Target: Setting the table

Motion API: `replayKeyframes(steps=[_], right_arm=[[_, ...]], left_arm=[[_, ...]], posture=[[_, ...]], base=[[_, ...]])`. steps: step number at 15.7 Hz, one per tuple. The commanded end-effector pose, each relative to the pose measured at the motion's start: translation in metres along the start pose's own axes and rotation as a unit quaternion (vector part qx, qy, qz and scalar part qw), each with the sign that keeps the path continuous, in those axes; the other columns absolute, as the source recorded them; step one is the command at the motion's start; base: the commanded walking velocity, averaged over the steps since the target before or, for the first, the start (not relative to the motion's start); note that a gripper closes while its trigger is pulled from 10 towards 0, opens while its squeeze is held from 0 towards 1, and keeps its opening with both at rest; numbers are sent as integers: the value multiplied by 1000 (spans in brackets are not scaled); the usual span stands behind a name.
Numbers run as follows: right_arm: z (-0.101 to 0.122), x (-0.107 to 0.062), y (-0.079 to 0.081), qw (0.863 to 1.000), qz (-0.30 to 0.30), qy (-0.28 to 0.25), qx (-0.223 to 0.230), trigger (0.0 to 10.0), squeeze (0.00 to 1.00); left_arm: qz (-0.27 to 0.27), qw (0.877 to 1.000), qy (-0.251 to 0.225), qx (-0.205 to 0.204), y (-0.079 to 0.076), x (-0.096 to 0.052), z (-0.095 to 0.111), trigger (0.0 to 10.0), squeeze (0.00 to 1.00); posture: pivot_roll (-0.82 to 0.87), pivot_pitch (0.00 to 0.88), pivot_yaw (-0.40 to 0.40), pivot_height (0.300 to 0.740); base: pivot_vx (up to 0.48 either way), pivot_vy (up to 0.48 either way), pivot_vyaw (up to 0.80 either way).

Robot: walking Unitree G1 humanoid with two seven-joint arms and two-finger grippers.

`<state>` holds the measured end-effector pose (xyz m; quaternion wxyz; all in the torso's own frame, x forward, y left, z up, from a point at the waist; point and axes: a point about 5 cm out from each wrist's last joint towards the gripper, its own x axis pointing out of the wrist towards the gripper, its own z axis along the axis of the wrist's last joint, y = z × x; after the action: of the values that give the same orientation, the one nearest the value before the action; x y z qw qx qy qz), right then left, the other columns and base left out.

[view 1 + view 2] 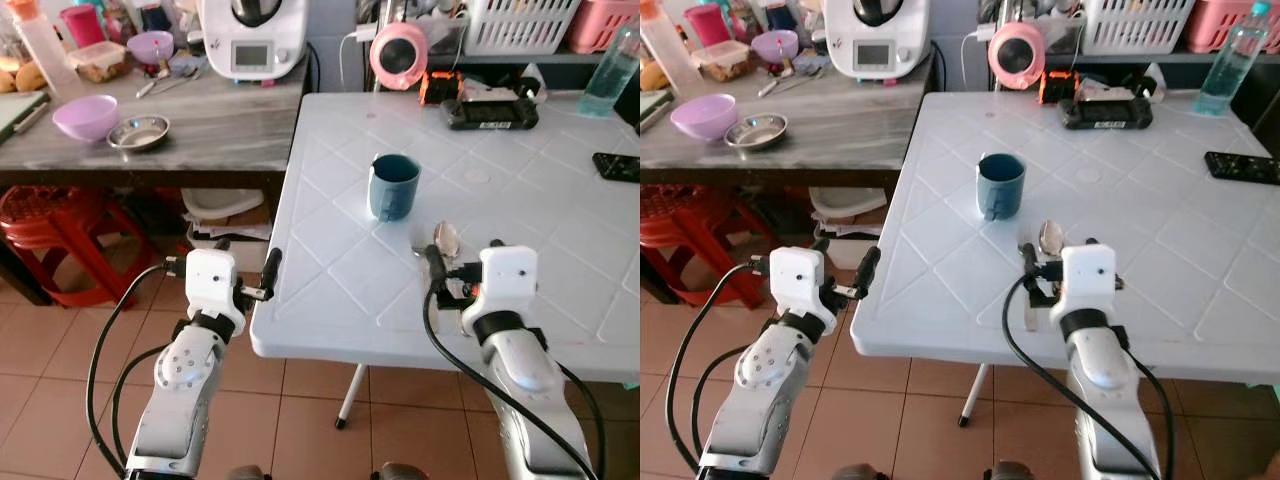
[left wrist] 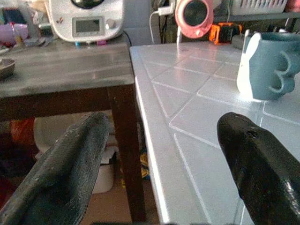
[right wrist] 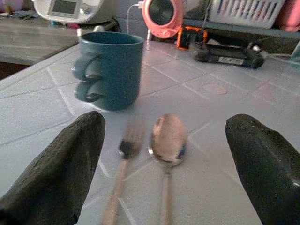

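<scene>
A dark blue mug [image 1: 394, 186] stands upright on the white plastic table [image 1: 330, 290], handle toward the front left. Just in front of it a fork [image 3: 125, 145] and a spoon [image 3: 168, 136] lie side by side, bowl and tines pointing at the mug. My right gripper [image 1: 463, 250] hovers low over the table's front part, open, with its fingers [image 3: 70, 164] on either side of the fork and spoon and touching neither. My left gripper [image 1: 247, 250] is open and holds nothing, beside the table's front left corner.
To the left stands a wooden counter [image 1: 220, 130] with a purple bowl [image 1: 86, 116], a steel bowl [image 1: 139, 131] and a white kitchen machine [image 1: 253, 40]. Red stools [image 1: 60, 235] sit under it. The table's far side holds a pink fan [image 1: 398, 55], a black controller [image 1: 490, 112], a bottle [image 1: 609, 75] and a remote [image 1: 618, 166].
</scene>
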<state>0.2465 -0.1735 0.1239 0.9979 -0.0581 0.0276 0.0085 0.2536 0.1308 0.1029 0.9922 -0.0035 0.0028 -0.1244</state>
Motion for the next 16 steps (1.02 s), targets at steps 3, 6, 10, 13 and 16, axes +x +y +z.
replayKeyframes(steps=[3, 6, 10, 13, 16], right_arm=[[-7, 17, -1, 999, 17, 48, 15, 10000, 0], [-6, 33, 4, 997, 43, 69, 20, 10000, 0], [-10, 39, 11, 993, 60, 96, 35, 8667, 0], [-21, 38, 11, 989, 55, 129, 37, 2824, 0], [-28, 36, 3, 987, 33, 154, 40, 745, 0]], left_arm=[[9, 1000, 4, 14, 6, -2, 3, 10000, 0], [7, 1000, 6, 17, 5, -4, 4, 10000, 0], [6, 1000, 14, 18, 6, -10, 5, 10000, 0], [2, 1000, 19, 18, 6, -11, 5, 10000, 0], [-1, 1000, 23, 18, 6, -11, 6, 10000, 0]], posture=[[-42, 0, 51, 740], [-29, 0, 50, 740], [-16, 19, 50, 740], [-15, 35, 54, 740], [-17, 38, 57, 740]], base=[[0, 0, 0], [0, 0, 0], [0, 0, 0], [0, 0, 0], [0, 0, 0]])
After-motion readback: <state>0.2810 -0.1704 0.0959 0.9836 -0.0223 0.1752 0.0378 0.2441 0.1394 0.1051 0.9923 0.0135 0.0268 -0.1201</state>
